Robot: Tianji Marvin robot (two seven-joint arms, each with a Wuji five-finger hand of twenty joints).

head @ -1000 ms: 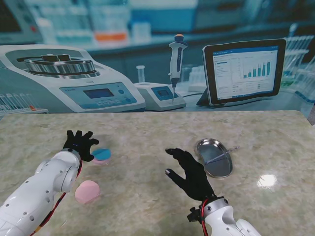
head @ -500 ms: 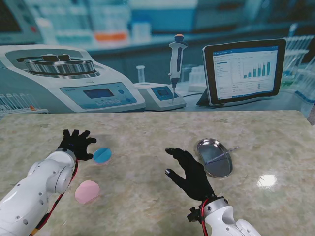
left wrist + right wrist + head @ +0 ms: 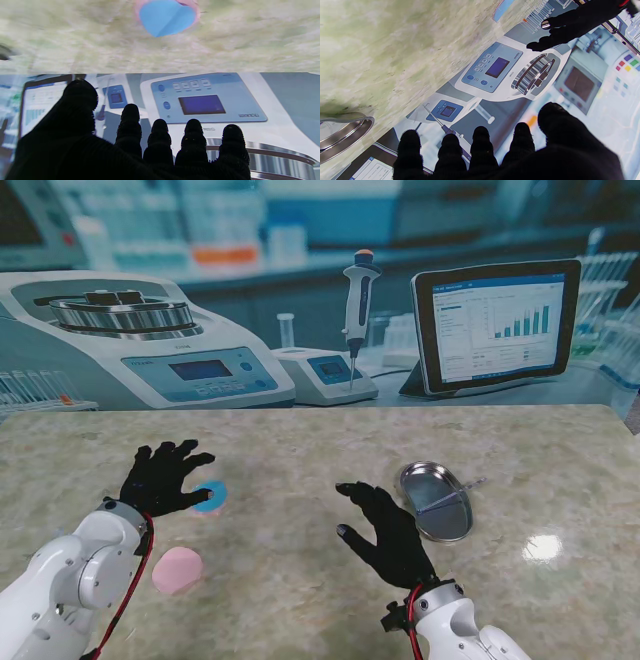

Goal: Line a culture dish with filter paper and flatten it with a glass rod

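Note:
A blue filter paper (image 3: 210, 495) lies on a pink dish at the left of the table; the left wrist view shows the blue paper (image 3: 167, 17) creased, with a pink rim around it. My left hand (image 3: 163, 478) hovers over its left side, fingers spread, holding nothing. A second pink disc (image 3: 177, 569) lies nearer to me. The steel culture dish (image 3: 437, 501) sits at the right with a thin glass rod (image 3: 449, 495) across it. Just left of that dish, my right hand (image 3: 389, 531) is open and empty. The dish rim (image 3: 342, 135) shows in the right wrist view.
A printed lab backdrop with a centrifuge (image 3: 130, 340), a pipette (image 3: 358, 310) and a tablet (image 3: 495, 325) stands along the table's far edge. Bare marble (image 3: 300, 460) lies between the two hands.
My left hand has moved right and slightly nearer to me, now covering part of the blue paper's left side, and the hand has risen higher. The right hand has not moved.

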